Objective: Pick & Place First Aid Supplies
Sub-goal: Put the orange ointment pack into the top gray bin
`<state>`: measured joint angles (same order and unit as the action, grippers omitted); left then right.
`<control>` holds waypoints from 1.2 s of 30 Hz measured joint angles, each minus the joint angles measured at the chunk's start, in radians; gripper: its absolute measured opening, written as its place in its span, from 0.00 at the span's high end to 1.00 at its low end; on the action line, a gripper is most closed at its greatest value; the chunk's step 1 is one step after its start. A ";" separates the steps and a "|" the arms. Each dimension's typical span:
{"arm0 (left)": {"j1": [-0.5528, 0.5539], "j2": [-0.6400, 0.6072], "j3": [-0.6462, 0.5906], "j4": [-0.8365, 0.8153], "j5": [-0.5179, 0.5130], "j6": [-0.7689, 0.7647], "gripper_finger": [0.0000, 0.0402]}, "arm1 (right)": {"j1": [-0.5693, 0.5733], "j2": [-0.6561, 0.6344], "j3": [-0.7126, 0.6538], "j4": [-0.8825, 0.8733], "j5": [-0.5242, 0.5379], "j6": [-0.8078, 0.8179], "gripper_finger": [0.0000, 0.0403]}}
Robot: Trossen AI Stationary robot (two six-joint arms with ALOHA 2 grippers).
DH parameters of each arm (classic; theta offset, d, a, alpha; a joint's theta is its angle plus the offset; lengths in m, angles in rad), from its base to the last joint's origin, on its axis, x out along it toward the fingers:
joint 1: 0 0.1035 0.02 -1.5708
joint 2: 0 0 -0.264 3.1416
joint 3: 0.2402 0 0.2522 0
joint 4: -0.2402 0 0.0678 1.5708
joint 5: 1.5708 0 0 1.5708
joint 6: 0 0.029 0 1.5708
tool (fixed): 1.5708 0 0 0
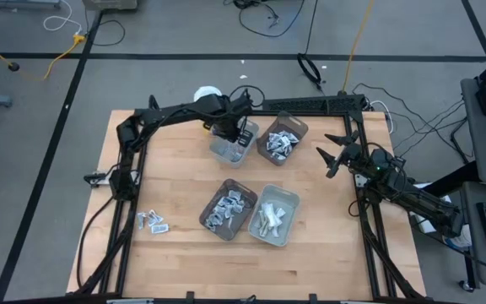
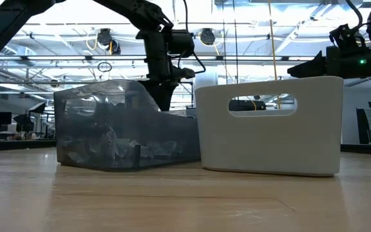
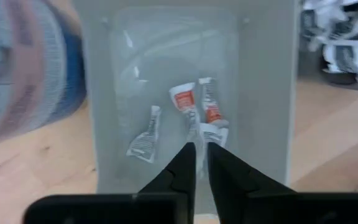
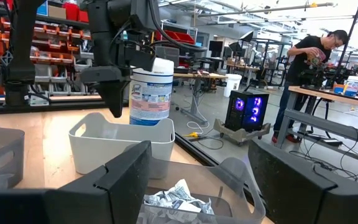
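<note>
My left gripper (image 1: 229,135) hangs over the pale far-left tray (image 1: 226,154), fingers pointing down and nearly closed above a small pale packet (image 3: 199,132). Three more white packets, two of them with red print (image 3: 182,99), lie on that tray's floor (image 3: 135,74). The far-right tray (image 1: 282,139) and the near-left tray (image 1: 229,209) hold heaps of silvery packets. Pale strips lie in the near-right tray (image 1: 274,215). A few loose packets (image 1: 153,222) sit on the table near its left side. My right gripper (image 1: 336,152) waits open, right of the far-right tray. My left gripper hangs empty over a thin pale packet, coming from above and pointing down. Only the packet's narrow edge (image 3: 200,146) shows in the gap between the fingers. Whether its lower end touches the tray floor cannot be told.
A white round tub with a blue label (image 1: 207,95) stands just beyond the far-left tray, close to my left arm. The four trays cluster mid-table. Bare wood (image 1: 184,262) lies along the near edge. A person (image 4: 312,59) stands at a bench in the room behind.
</note>
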<state>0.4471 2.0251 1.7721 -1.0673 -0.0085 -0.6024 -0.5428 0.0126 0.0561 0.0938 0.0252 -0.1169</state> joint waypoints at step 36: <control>-0.107 -0.123 -0.104 -0.288 0.148 0.301 0.55 | 0.000 0.000 0.000 0.000 0.000 0.000 0.35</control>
<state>0.3396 1.9025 1.6682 -1.3556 0.1398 -0.3014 -0.5426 0.0126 0.0559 0.0937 0.0254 -0.1170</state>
